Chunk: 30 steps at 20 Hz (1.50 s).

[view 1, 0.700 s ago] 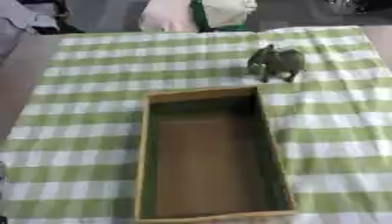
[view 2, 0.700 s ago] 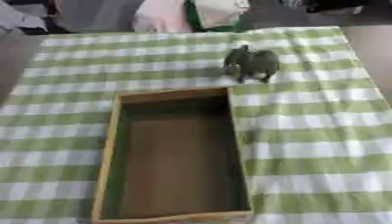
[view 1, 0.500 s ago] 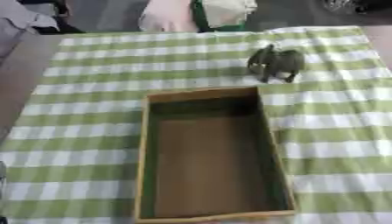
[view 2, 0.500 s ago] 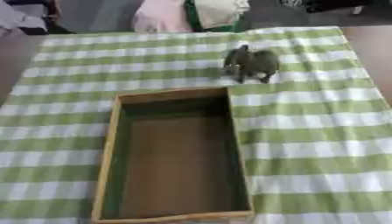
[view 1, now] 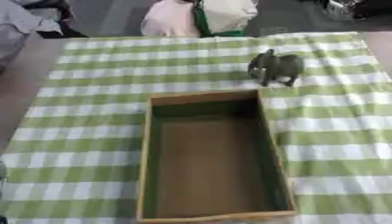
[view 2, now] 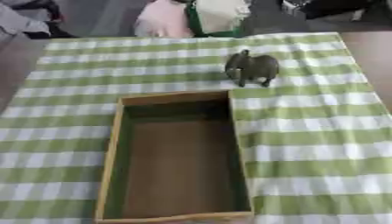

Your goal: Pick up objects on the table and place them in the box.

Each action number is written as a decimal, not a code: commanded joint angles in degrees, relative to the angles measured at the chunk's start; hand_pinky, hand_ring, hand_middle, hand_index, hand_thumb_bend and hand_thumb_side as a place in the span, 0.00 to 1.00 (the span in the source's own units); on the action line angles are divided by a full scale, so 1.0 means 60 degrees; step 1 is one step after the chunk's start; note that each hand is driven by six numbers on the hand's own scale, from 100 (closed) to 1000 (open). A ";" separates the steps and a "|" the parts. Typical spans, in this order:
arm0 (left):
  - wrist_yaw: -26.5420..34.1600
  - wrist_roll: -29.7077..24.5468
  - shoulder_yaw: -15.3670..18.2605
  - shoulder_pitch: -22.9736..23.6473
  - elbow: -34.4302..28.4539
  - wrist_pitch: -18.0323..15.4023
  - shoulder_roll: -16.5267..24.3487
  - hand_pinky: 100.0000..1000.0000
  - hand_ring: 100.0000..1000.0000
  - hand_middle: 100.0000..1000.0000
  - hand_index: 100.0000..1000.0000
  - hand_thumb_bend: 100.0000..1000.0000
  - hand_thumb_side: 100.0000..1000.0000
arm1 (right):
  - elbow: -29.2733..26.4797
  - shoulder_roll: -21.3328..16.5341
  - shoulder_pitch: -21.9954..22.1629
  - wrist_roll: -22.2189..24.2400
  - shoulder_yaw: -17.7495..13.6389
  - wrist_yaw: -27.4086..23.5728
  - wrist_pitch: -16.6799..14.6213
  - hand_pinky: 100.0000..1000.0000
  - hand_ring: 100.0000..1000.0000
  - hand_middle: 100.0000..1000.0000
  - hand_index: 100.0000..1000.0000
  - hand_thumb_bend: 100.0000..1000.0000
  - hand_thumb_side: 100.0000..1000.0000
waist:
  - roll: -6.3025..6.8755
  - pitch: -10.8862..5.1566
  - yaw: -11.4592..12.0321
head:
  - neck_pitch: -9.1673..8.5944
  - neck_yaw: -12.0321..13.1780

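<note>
A small dark grey elephant figure (view 1: pixel 277 69) stands upright on the green and white checked cloth (view 1: pixel 84 96), just past the far right corner of the box. The wooden box (view 1: pixel 144 157) is a square open tray with a pale rim and dark inner walls. It lies in the middle of the table, and nothing lies on its brown floor. Only a sliver of my left hand shows, at the left edge of the left eye view.
The cloth ends at the far edge, where pale pink and white fabric with a green strip (view 1: pixel 201 17) rises behind the table. Bare brown tabletop (view 2: pixel 373 57) shows to the right of the cloth and also along its left side.
The whole picture has slid slightly downward, so the camera has tilted. The elephant and the box keep their places on the cloth.
</note>
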 commanded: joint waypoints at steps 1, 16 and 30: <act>0.0016 -0.0007 0.0042 -0.0108 -0.0156 0.0003 0.0136 0.39 0.56 0.60 0.78 0.07 0.72 | 0.0516 -0.0020 -0.0448 0.0458 0.0163 0.0765 -0.0482 0.86 0.95 0.91 1.00 0.25 0.57 | -0.0009 -0.0213 0.0012 | -0.0014 -0.0022; 0.0031 -0.0034 0.0025 -0.0107 -0.0156 0.0029 0.0084 0.39 0.55 0.60 0.78 0.06 0.72 | 0.4706 0.1714 -0.2206 0.1448 0.0849 0.3683 -0.2212 0.87 0.96 0.94 1.00 0.35 0.44 | 0.0014 -0.0061 0.0040 | -0.0006 -0.0171; 0.0021 -0.0032 0.0022 -0.0125 -0.0156 0.0051 0.0002 0.39 0.55 0.60 0.78 0.05 0.73 | 0.7245 0.2826 -0.2749 0.0701 0.0397 0.5944 -0.2539 0.87 0.95 0.92 1.00 0.34 0.44 | 0.0003 0.0041 0.0107 | -0.0182 -0.0227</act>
